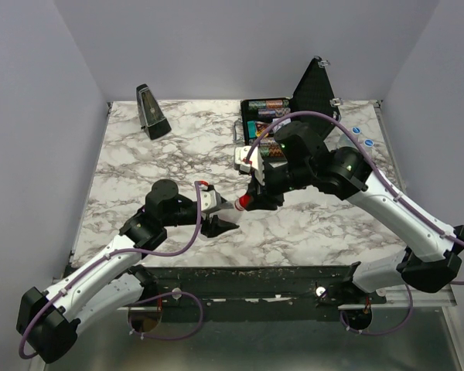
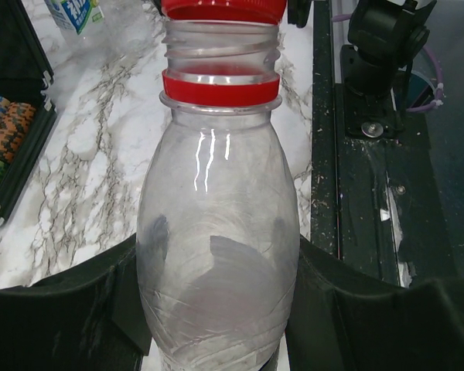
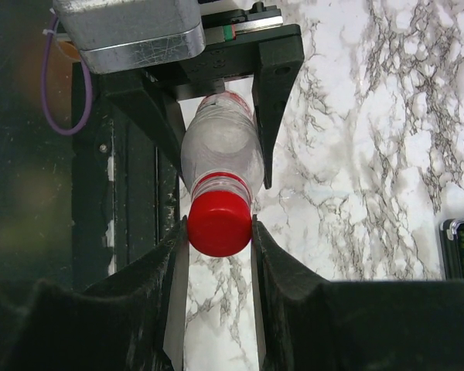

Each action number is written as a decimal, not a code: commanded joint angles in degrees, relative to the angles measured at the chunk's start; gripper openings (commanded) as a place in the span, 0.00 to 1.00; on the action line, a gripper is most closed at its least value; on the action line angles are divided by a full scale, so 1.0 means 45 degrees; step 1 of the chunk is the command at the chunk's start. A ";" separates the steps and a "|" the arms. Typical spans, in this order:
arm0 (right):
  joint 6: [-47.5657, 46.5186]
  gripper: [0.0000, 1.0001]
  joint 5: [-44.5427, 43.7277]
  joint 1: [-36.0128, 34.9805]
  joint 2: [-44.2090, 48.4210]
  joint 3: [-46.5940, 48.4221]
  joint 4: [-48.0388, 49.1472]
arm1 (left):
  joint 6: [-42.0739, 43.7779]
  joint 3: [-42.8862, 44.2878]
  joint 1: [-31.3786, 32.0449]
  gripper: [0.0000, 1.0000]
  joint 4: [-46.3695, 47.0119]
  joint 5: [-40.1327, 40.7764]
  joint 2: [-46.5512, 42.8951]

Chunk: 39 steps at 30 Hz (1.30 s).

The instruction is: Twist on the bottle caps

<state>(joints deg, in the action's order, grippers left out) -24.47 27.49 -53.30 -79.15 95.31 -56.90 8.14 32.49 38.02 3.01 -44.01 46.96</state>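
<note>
Here's the plain red round plastic screw cap (image 3: 219, 223), dead centre of the right wrist view, sitting on the neck of the clear smooth-walled plastic bottle (image 2: 216, 232). The right gripper (image 3: 219, 226) has its 2 black fingers pressed against the cap's sides, clamped on it. Bottle and cap hang between the arms, just below the middle of the top view, above the white marble-veined tabletop (image 1: 139, 162). The left gripper (image 2: 216, 267) is closed round the bottle's fat, glossy belly.

Step in hand, I'd say: threading cap 1. In the left wrist view, bare thread ridges show between the cap and the red collar ring (image 2: 220, 86), so it looks not yet seated. The next move calls for a wrist twist with the body held firm; those thin walls may flex. 2 clear bottles with blue tops (image 1: 356, 131) wait at the upper right table edge.
</note>
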 commanded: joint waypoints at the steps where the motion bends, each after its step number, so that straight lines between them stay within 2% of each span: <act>1: -0.0246 0.31 0.0474 -0.0070 -0.0183 0.0441 -0.0381 | 0.0046 0.0456 0.0086 0.43 0.0523 -0.0611 0.0033; 29: -0.0578 0.31 0.1587 -0.0109 -0.1042 0.1105 -0.1865 | -0.0305 0.0280 0.0067 0.41 0.0973 -0.0611 0.0131; 39: -0.0929 0.32 0.1334 -0.0090 -0.1316 0.1223 -0.2217 | -0.0793 0.0397 0.0067 0.39 0.1344 -0.0981 0.0287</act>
<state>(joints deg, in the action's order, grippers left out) -27.38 30.63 -53.15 -83.09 99.96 -63.09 6.00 32.47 38.37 3.36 -46.26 47.70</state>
